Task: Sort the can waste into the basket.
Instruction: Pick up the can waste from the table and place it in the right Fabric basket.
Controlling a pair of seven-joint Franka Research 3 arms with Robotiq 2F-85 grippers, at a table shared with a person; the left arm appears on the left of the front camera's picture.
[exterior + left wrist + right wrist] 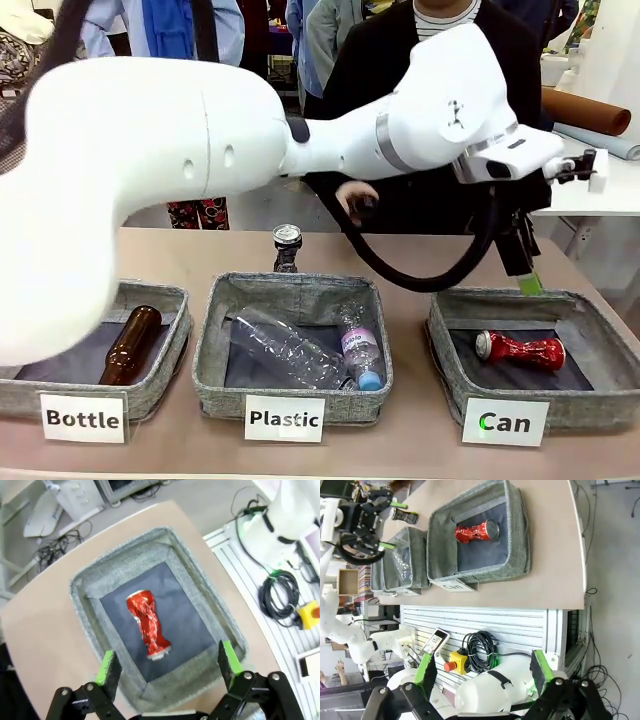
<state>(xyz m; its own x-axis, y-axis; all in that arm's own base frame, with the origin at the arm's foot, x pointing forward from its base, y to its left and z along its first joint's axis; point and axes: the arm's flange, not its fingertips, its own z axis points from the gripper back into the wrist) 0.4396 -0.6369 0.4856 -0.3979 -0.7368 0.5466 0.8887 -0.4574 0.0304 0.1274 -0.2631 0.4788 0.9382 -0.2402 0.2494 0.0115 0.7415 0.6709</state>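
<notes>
Left gripper (167,661) hovers over the basket (89,582), jaws wide, empty — red can (148,625) inside. Front view: grey can (287,247) upright beyond.

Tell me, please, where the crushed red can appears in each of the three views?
Front view: crushed red can at lower right, lying inside the Can basket.
Left wrist view: crushed red can near the centre, lying in the same basket.
Right wrist view: crushed red can at the top, near the middle.
Shared landmark: the grey woven Can basket surrounds the can in all three views.
</notes>
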